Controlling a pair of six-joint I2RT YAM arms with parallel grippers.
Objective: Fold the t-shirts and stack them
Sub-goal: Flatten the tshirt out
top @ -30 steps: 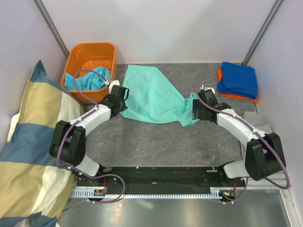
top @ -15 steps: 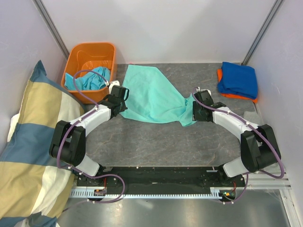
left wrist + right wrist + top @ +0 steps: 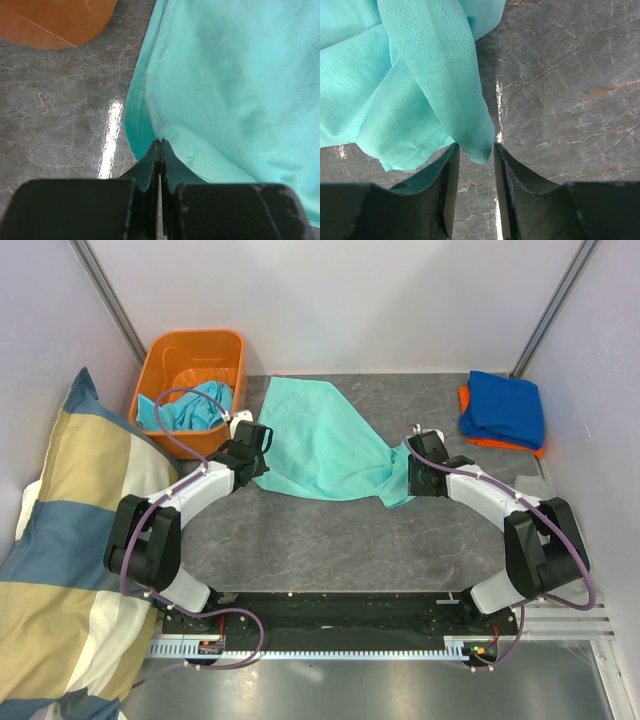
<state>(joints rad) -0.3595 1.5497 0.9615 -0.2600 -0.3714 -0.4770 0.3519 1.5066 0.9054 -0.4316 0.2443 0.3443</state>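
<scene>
A mint-teal t-shirt (image 3: 320, 440) lies spread and rumpled on the grey table between my two arms. My left gripper (image 3: 263, 437) sits at its left edge, and in the left wrist view the gripper (image 3: 160, 142) is shut on a hem fold of the shirt (image 3: 225, 75). My right gripper (image 3: 410, 458) is at the shirt's right corner. Its jaws (image 3: 476, 147) stand apart, with a hanging fold of the shirt (image 3: 435, 75) dipping between them, unpinched. A royal blue t-shirt (image 3: 505, 408) lies folded on an orange one (image 3: 500, 445) at the back right.
An orange basket (image 3: 190, 345) at the back left holds more turquoise t-shirts (image 3: 200, 405). A big blue-and-cream striped pillow (image 3: 60, 540) fills the left side. White walls close in the table at the back and sides.
My right gripper has moved down a little onto the shirt's corner, and its jaws have narrowed around the fold. The left gripper has stayed put, still shut on the hem.
</scene>
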